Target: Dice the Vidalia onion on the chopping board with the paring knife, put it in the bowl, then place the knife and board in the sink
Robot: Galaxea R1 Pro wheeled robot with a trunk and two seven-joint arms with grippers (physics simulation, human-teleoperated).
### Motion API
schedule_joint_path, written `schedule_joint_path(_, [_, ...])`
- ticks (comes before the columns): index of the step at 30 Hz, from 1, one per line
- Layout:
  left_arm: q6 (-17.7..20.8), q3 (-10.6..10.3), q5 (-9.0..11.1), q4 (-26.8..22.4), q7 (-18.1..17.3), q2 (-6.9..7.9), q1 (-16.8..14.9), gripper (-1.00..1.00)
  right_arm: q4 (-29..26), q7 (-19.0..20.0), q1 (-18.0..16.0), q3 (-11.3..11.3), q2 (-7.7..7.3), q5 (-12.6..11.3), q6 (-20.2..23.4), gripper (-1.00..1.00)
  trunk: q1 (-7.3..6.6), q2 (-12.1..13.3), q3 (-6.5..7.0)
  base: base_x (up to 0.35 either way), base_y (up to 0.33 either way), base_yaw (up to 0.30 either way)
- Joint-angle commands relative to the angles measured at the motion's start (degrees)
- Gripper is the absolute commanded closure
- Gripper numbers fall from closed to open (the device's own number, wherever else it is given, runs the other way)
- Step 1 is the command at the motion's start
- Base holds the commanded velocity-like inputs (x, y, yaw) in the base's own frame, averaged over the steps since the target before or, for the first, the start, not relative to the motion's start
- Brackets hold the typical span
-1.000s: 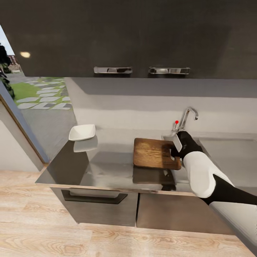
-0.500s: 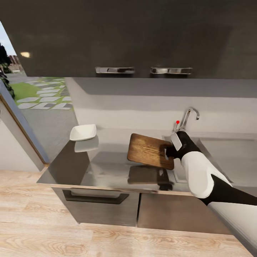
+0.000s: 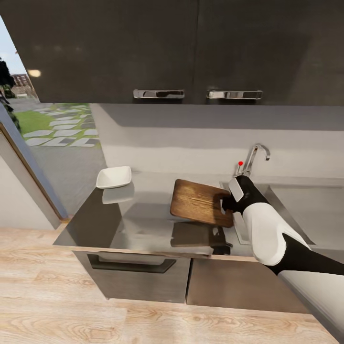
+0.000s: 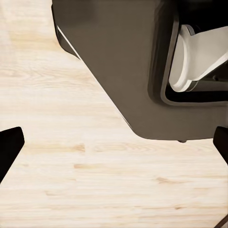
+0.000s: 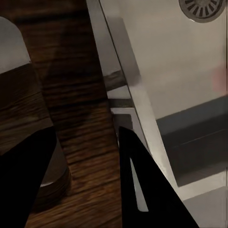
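Observation:
My right gripper (image 3: 223, 204) is shut on the right short edge of the chopping board (image 3: 197, 202), a dark brown wooden board. It hangs tilted above the grey countertop (image 3: 138, 222), and its reflection shows below. In the right wrist view my dark fingers (image 5: 142, 190) clamp the board (image 5: 80, 118) beside the steel sink (image 5: 180, 61) with its round drain (image 5: 204, 7). The white bowl (image 3: 113, 177) sits at the countertop's far left. The sink (image 3: 279, 198) lies just right of the board. The onion and the paring knife are out of view. My left gripper (image 4: 114, 147) is open above the wooden floor.
A curved chrome faucet (image 3: 253, 158) with a red dot stands behind the sink. Dark wall cabinets (image 3: 191, 52) hang above the counter. A glass door (image 3: 28, 143) is at the left. My dark base (image 4: 128, 66) shows in the left wrist view.
The right gripper has lifted the chopping board off the countertop and tilted it, left end swung back. Over the last half second the board moved slightly left over the counter with my body.

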Motion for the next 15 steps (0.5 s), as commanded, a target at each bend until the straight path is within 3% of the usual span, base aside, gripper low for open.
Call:
schedule_joint_path(1, [0.0, -0.1, 0.0, -0.1, 0.0, -0.01, 0.0, -1.0, -0.1, -0.2, -0.1, -0.4, 0.08, 0.4, 0.2, 1.0, 0.03, -0.1, -0.1, 0.0, 0.0, 0.0])
schedule_joint_path(5, [0.0, -0.1, 0.0, -0.1, 0.0, -0.05, 0.0, -1.0, 1.1, -5.4, 0.0, -0.4, 0.12, 0.4, 0.2, 1.0, 0.03, -0.1, -0.1, 0.0, 0.0, 0.0])
schedule_joint_path(11, [0.0, -0.1, 0.0, -0.1, 0.0, -0.06, 0.0, -1.0, 1.6, -6.2, 0.0, -0.4, 0.16, 0.4, 0.2, 1.0, 0.03, -0.1, -0.1, 0.0, 0.023, 0.0])
schedule_joint_path(15, [0.0, -0.1, 0.0, -0.1, 0.0, -0.06, 0.0, -1.0, 1.7, -6.3, 0.0, -0.3, 0.17, 0.4, 0.2, 1.0, 0.03, -0.1, -0.1, 0.0, 0.221, 0.0])
